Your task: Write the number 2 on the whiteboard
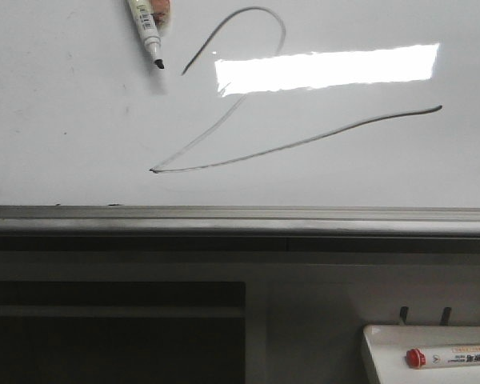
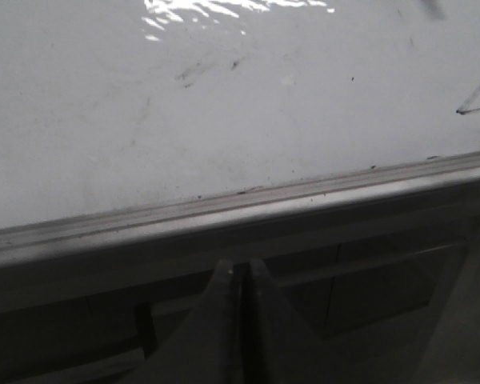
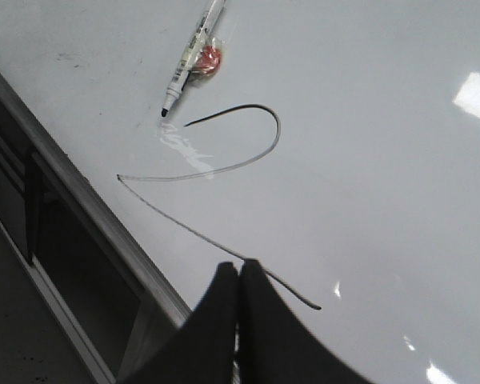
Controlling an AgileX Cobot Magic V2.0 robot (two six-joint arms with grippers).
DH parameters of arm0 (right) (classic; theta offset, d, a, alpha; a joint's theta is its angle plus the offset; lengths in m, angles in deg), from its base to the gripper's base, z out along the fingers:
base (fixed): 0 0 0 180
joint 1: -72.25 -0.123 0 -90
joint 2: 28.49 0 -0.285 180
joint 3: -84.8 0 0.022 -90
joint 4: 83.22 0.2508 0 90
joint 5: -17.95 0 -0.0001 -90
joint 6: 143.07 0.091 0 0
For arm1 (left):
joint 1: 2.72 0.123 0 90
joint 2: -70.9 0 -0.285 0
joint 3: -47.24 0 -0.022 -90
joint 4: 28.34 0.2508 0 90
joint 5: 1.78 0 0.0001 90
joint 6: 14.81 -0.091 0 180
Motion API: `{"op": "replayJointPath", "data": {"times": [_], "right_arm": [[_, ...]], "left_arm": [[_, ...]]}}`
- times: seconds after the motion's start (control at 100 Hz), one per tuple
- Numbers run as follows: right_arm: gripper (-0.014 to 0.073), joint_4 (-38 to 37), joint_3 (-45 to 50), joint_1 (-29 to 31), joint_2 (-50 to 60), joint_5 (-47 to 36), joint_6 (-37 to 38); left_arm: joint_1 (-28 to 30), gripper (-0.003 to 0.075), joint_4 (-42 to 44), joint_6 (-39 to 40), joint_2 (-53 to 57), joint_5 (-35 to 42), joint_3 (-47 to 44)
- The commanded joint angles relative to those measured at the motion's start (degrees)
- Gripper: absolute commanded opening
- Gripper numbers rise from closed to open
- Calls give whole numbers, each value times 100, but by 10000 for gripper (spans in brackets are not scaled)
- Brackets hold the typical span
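The whiteboard [image 1: 64, 120] is glossy white with a grey frame edge [image 1: 240, 216] and a bright glare. A thin dark-grey number 2 [image 1: 248, 152] is drawn on it, with hook top, diagonal and long base stroke; it also shows in the right wrist view [image 3: 224, 168]. An uncapped marker [image 1: 148, 28] lies on the board beside the hook, seen too in the right wrist view [image 3: 188, 64]. My right gripper [image 3: 239, 266] is shut and empty over the base stroke. My left gripper [image 2: 240, 264] is shut and empty below the board's frame [image 2: 224, 212]. No gripper shows in the front view.
A small white tray [image 1: 384, 352] at the lower right holds a capped red-capped marker [image 1: 452, 357]. A small red object [image 3: 210, 58] lies by the uncapped marker. A dark shelf structure [image 1: 112, 320] sits below the board's frame.
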Motion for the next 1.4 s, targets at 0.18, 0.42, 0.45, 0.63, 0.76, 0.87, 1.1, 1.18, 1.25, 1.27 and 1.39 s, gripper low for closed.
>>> {"op": "replayJointPath", "data": {"times": [0.18,0.42,0.45,0.63,0.76,0.87,1.1,1.18,1.25,1.27,1.39], "right_arm": [[-50,-140,-129,26,-10,-405,-8],[-50,-140,-129,26,-10,-405,-8],[-50,-140,-129,26,-10,-405,-8],[-50,-140,-129,26,-10,-405,-8],[-50,-140,-64,26,17,-405,-8],[-51,-352,121,90,81,-346,-8],[-51,-85,1857,1454,595,-2349,859],[-51,310,2693,2077,970,-3338,873],[-51,631,3302,2647,1329,-4016,873],[-51,654,3410,2821,1446,-4166,873],[-51,742,4059,3725,2149,-4227,873]], "left_arm": [[21,-20,-94,77,156,307,-60],[21,-20,-94,77,156,307,-60],[21,-20,-94,77,156,307,-60],[21,-20,-94,77,156,307,-60],[21,-20,-94,77,156,307,-60],[21,-20,-94,77,156,307,-60],[21,-20,-94,77,156,307,-60],[21,-20,-94,77,156,307,-60],[21,-20,-94,77,156,307,-60],[21,-20,-94,77,156,307,-60],[21,-20,-94,77,156,307,-60]]}}
